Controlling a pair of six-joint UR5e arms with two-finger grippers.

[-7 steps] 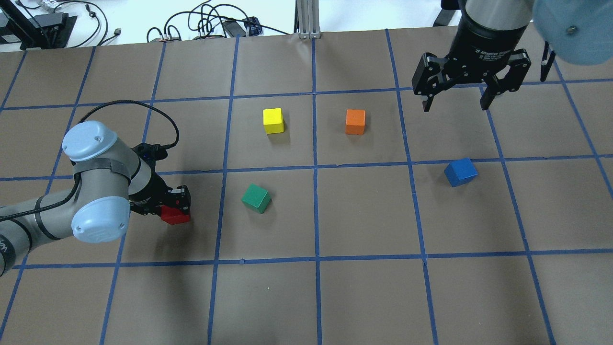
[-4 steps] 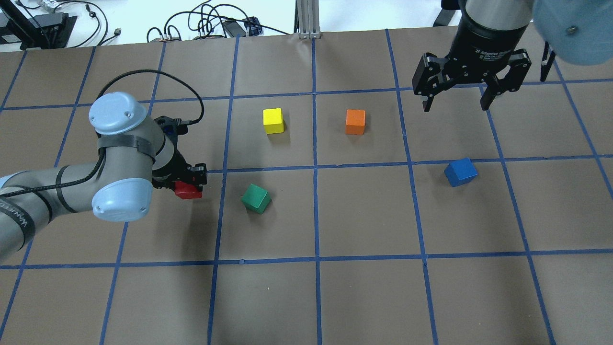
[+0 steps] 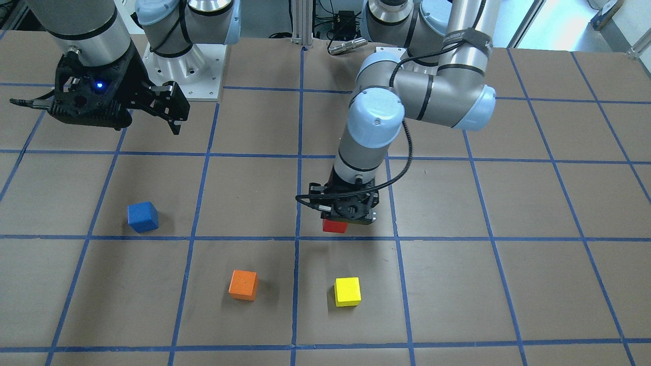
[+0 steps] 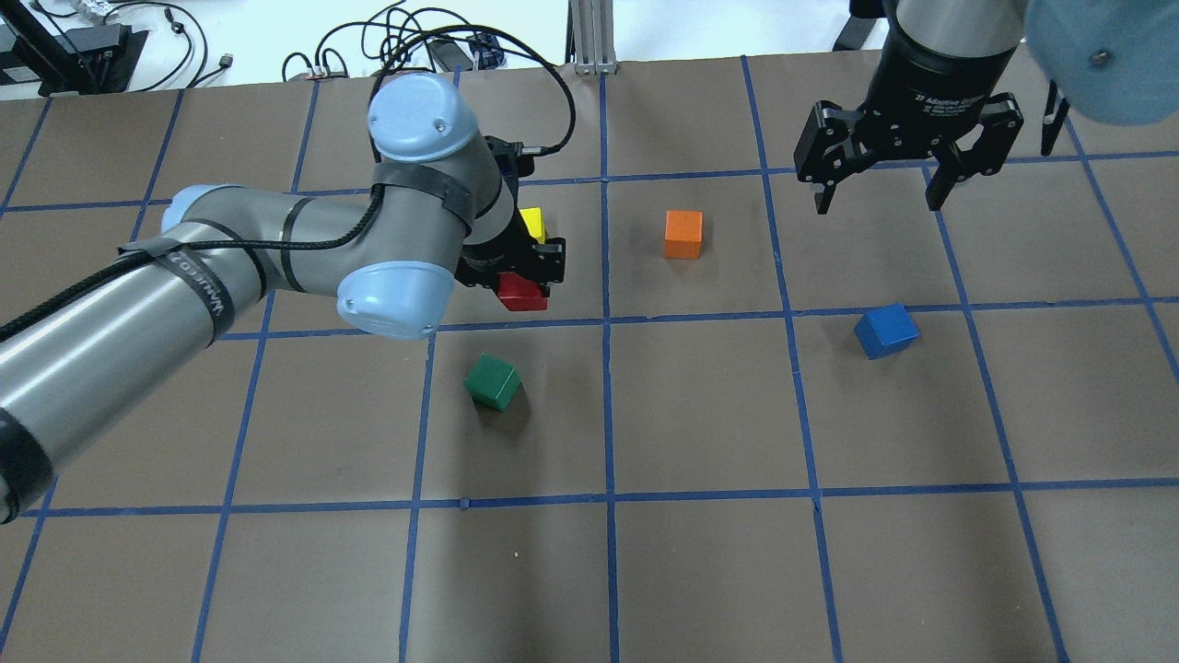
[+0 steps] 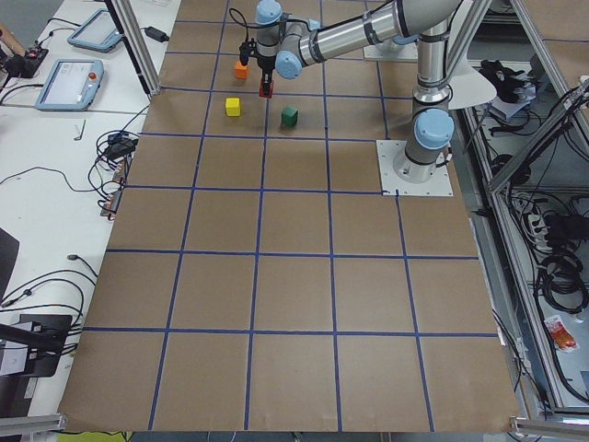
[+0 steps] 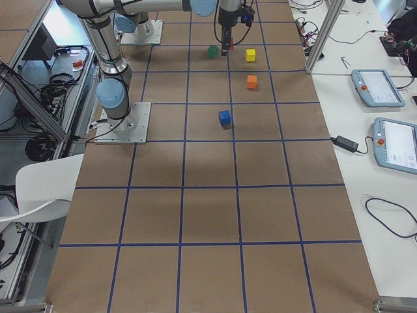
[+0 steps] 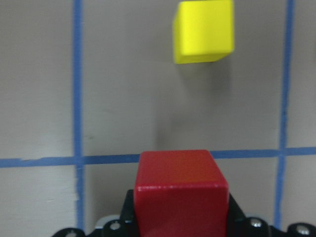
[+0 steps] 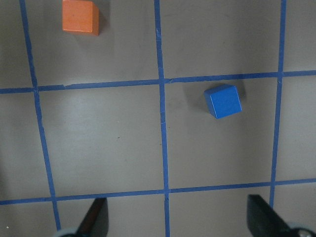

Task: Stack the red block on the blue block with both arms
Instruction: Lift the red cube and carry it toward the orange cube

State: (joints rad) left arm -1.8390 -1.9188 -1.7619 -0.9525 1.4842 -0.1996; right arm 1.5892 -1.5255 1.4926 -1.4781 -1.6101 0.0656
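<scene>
My left gripper (image 4: 520, 285) is shut on the red block (image 4: 522, 293) and holds it above the table near the middle, just in front of the yellow cube. The red block also shows in the front view (image 3: 334, 225) and fills the bottom of the left wrist view (image 7: 180, 190). The blue block (image 4: 885, 331) lies on the table at the right; it also shows in the front view (image 3: 142, 216) and the right wrist view (image 8: 223, 100). My right gripper (image 4: 875, 193) is open and empty, hanging high, farther back than the blue block.
A yellow cube (image 4: 532, 221) is partly hidden behind my left wrist. An orange cube (image 4: 682, 234) sits at centre back. A green cube (image 4: 492, 382) lies in front of the left gripper. Blue tape lines grid the brown table (image 4: 737, 552).
My left arm has lifted the red block and carried it to the right and away from me, from the left of the table toward the middle. The right arm has not moved.
</scene>
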